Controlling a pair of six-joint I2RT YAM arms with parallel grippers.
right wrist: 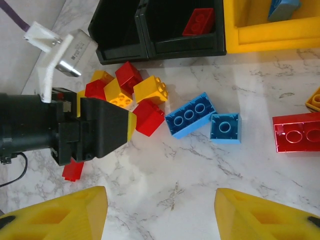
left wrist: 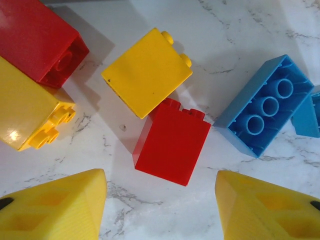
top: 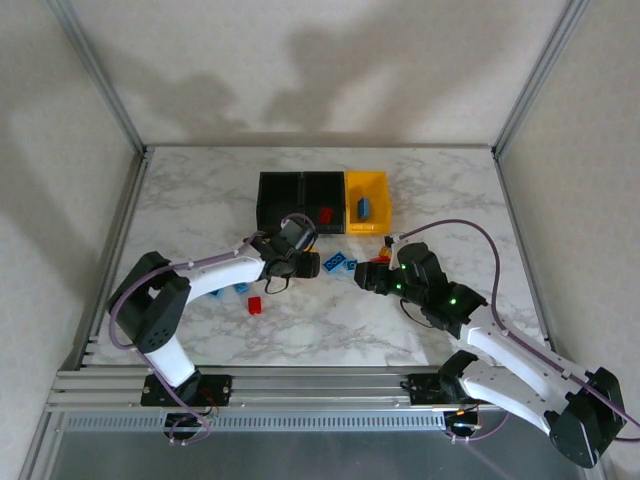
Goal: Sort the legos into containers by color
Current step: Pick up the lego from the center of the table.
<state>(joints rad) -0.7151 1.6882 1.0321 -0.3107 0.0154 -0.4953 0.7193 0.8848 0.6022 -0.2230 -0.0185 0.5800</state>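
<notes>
My left gripper [left wrist: 160, 212] is open, low over the table, with a red lego [left wrist: 172, 141] just ahead of the gap between its yellow fingers [left wrist: 55, 210]. Around that brick lie a yellow lego [left wrist: 146, 71], a second red one [left wrist: 37, 40], a second yellow one [left wrist: 30, 112] and a blue lego [left wrist: 265, 107]. My right gripper [right wrist: 160, 215] is open and empty over bare marble, facing the left gripper [right wrist: 100, 130] and the pile. The containers stand behind: two black bins [right wrist: 165, 47] and a yellow bin [right wrist: 270, 37]. A red lego [right wrist: 199, 21] lies in a black bin, a blue one [right wrist: 282, 7] in the yellow bin.
Two blue legos [right wrist: 190, 115] [right wrist: 225, 128] and a big red one [right wrist: 297, 131] lie in front of the bins. A small red brick [top: 254, 305] and blue bricks [top: 240, 288] sit beside the left arm. The two grippers [top: 310, 264] [top: 362, 277] are close together mid-table.
</notes>
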